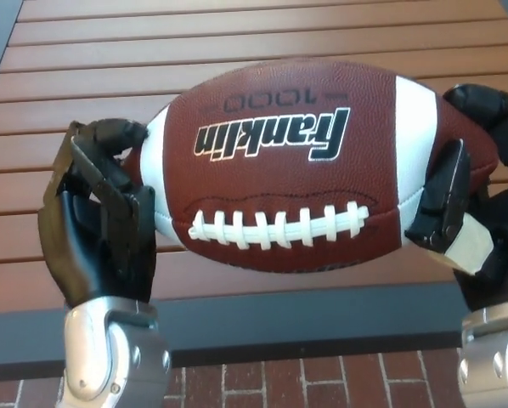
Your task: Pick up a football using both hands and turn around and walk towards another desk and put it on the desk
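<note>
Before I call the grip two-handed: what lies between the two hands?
Head view: only the Franklin football, clamped between left hand and right hand.

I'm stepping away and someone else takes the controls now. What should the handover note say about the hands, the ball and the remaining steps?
Left hand: shut on the football's left end.
Right hand: shut on the football's right end.
Football: held between both hands, long axis roughly level, laces toward the camera, in the air above the slatted wooden desk.
Done: the pickup with both hands.
Left: turn around, walk to the other desk, which is not in view, and set the ball down there.
Brick floor shows at the bottom edge.
</note>
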`<state>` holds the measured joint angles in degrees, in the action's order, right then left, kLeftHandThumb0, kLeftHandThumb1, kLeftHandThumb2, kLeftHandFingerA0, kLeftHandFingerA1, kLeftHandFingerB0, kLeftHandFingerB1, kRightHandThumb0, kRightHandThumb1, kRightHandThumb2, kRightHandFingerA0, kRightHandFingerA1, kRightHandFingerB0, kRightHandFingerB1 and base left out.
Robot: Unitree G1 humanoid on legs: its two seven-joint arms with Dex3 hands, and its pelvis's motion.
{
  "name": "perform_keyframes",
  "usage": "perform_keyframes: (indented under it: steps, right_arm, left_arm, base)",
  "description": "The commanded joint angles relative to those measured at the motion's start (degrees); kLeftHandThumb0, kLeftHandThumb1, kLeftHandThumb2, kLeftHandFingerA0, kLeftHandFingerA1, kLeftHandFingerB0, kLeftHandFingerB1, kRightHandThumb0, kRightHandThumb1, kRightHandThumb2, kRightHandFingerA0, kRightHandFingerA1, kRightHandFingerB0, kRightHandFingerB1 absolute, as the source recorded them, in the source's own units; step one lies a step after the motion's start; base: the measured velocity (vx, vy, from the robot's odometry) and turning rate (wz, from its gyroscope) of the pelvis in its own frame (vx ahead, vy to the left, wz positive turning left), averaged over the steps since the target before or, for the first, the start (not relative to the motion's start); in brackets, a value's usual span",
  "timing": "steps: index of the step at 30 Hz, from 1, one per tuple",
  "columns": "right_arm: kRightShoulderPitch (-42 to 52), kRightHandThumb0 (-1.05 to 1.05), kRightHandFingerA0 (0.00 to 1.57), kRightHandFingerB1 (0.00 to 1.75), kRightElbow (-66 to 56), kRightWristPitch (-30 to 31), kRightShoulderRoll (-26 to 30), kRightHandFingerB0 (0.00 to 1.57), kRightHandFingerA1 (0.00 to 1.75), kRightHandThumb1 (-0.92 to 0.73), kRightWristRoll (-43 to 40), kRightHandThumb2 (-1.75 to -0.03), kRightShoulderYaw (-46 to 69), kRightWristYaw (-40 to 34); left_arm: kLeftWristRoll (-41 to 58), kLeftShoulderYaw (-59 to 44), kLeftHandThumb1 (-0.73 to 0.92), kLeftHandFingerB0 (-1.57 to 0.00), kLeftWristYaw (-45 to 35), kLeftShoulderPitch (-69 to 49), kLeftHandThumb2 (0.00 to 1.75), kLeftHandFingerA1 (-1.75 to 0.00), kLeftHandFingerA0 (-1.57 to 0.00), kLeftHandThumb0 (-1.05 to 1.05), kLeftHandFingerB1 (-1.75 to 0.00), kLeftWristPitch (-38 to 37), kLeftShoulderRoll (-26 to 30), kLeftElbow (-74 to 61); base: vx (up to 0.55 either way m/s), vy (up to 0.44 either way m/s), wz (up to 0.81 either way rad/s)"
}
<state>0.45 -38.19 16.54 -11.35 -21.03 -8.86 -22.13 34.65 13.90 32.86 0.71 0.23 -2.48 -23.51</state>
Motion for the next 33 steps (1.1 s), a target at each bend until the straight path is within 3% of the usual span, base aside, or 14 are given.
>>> perform_keyframes:
  steps: [1, 2, 3, 5, 6, 7, 12, 13, 19, 20, 33]
  right_arm:
    - [10.3, -0.17, 0.95, 1.5, -0.9, 3.8, -5.2, 0.92, 1.72, -0.47, -15.2, -1.35, -26.0, 5.7]
    - [10.6, -0.17, 0.95, 1.5, -0.7, 3.5, -5.1, 0.92, 1.72, -0.47, -14.9, -1.35, -26.2, 5.9]
    - [11.1, -0.16, 0.96, 1.49, -0.6, 3.3, -4.8, 0.93, 1.72, -0.48, -14.7, -1.35, -26.5, 5.8]
    - [11.3, -0.16, 0.96, 1.49, -0.7, 3.1, -4.8, 0.93, 1.72, -0.48, -14.6, -1.35, -26.8, 5.8]
    - [11.8, -0.17, 0.96, 1.46, -0.8, 3.3, -4.3, 0.95, 1.7, -0.46, -14.5, -1.35, -26.9, 5.7]
    - [11.9, -0.17, 0.97, 1.46, -0.8, 3.2, -4.2, 0.96, 1.69, -0.46, -14.3, -1.36, -27.0, 5.7]
    - [12.6, -0.17, 0.96, 1.45, -0.7, 2.0, -3.6, 0.96, 1.69, -0.45, -13.9, -1.33, -27.8, 6.0]
    - [13.1, -0.18, 0.96, 1.46, -0.9, 1.6, -3.1, 0.96, 1.7, -0.44, -13.6, -1.34, -28.2, 6.0]
    - [13.2, -0.18, 0.96, 1.46, -0.9, 0.7, -2.5, 0.96, 1.7, -0.44, -13.4, -1.34, -28.8, 5.6]
    - [13.1, -0.19, 0.97, 1.42, -1.1, 0.9, -2.6, 0.99, 1.67, -0.44, -13.7, -1.37, -28.8, 5.3]
    - [12.5, -0.18, 0.95, 1.45, -1.6, -0.3, -1.8, 0.97, 1.69, -0.42, -13.8, -1.37, -29.1, 4.6]
  left_arm:
    - [4.2, 23.5, 0.75, -0.8, -12.6, -9.8, 1.14, -1.43, -1.1, -0.76, -1.19, 11.7, 3.7, -9.3]
    - [4.2, 23.5, 0.75, -0.8, -12.1, -10.0, 1.14, -1.43, -1.1, -0.76, -1.19, 12.0, 3.5, -9.2]
    - [2.1, 24.0, 0.92, -0.73, -12.8, -9.7, 0.68, -1.75, -0.88, -0.62, -1.51, 11.2, 3.8, -8.5]
    - [1.7, 24.1, 0.92, -0.73, -13.0, -9.9, 0.68, -1.75, -0.88, -0.62, -1.51, 11.1, 3.8, -8.5]
    - [-0.2, 24.7, 0.72, -0.84, -11.1, -9.3, 1.1, -1.47, -1.17, -0.79, -1.23, 12.8, 4.1, -8.8]
    - [-0.4, 24.8, 0.89, -0.72, -10.8, -9.3, 0.68, -1.75, -0.88, -0.68, -1.54, 12.9, 4.0, -8.8]
    - [-0.7, 25.5, 0.87, -0.72, -10.4, -9.9, 0.67, -1.75, -0.87, -0.68, -1.52, 11.4, 4.0, -8.4]
    - [-1.6, 26.2, 0.7, -0.85, -10.8, -10.2, 1.09, -1.43, -1.12, -0.7, -1.22, 10.5, 4.6, -8.3]
    - [-1.7, 26.9, 0.7, -0.85, -10.5, -10.1, 1.09, -1.43, -1.12, -0.7, -1.22, 9.4, 5.5, -8.3]
    - [-1.2, 26.8, 0.9, -0.71, -10.4, -9.7, 0.68, -1.75, -0.87, -0.6, -1.55, 9.6, 5.5, -8.3]
    - [2.9, 26.6, 0.87, -0.74, -7.9, -8.6, 0.77, -1.75, -0.84, -0.73, -1.44, 10.5, 4.7, -9.1]
  base:
    - [0.0, 0.0, 0.0]
    - [0.0, 0.0, 0.26]
    - [0.0, 0.0, 0.0]
    - [0.0, 0.0, -0.05]
    - [-0.02, 0.021, -0.11]
    - [-0.07, 0.093, -0.11]
    - [-0.09, 0.196, 0.08]
    - [-0.1, 0.203, -0.43]
    - [-0.11, 0.15, 0.0]
    - [-0.1, 0.049, -0.05]
    - [-0.16, -0.12, -0.04]
